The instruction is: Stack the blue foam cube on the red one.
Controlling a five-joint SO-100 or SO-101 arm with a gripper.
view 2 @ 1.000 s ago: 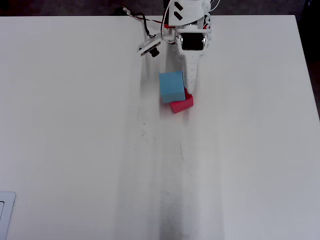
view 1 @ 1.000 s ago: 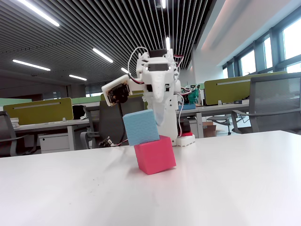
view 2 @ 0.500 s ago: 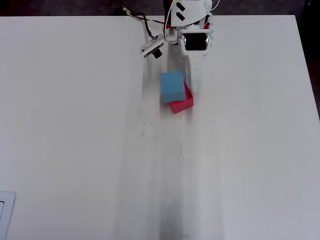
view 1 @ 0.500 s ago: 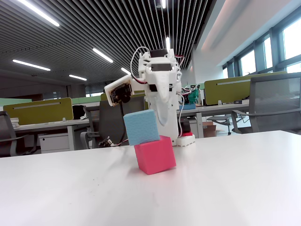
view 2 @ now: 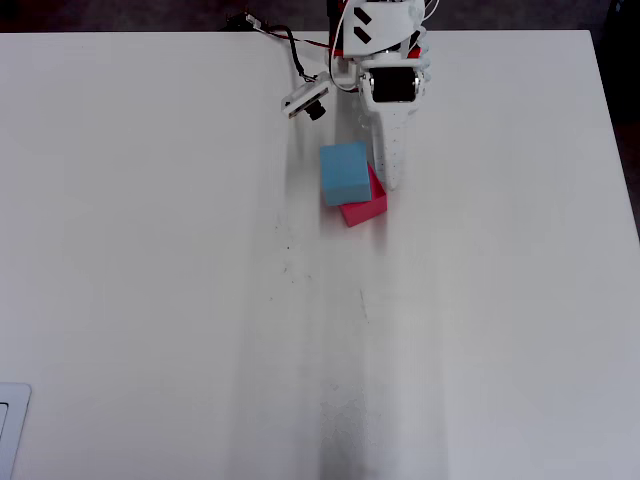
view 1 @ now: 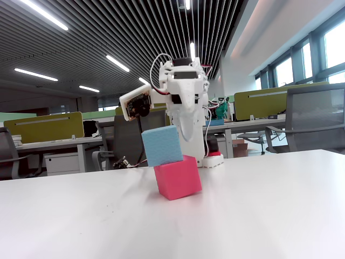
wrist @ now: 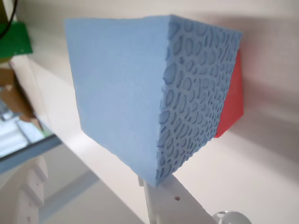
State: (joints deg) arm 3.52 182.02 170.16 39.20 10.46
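Claw: we see the white gripper (view 2: 372,172) reaching down from the arm's base (view 2: 378,25) at the table's 12 o'clock edge, one finger (view 2: 388,160) pressed along the blue cube's 3 o'clock side; whether the other finger closes on it, we cannot tell.
Blue cube: the blue foam cube (view 1: 161,145) sits tilted atop the red one (view 1: 178,177), shifted toward 9 o'clock in the fixed view, overhanging its edge.
From above: we find the blue foam cube (view 2: 345,172) covering most of the red one (view 2: 366,207), which peeks out at 5 o'clock.
Wrist camera: the blue foam cube (wrist: 121,93) fills the view, red (wrist: 231,100) behind it at 3 o'clock.
Surface: only the red cube rests on the white table (view 2: 150,280).
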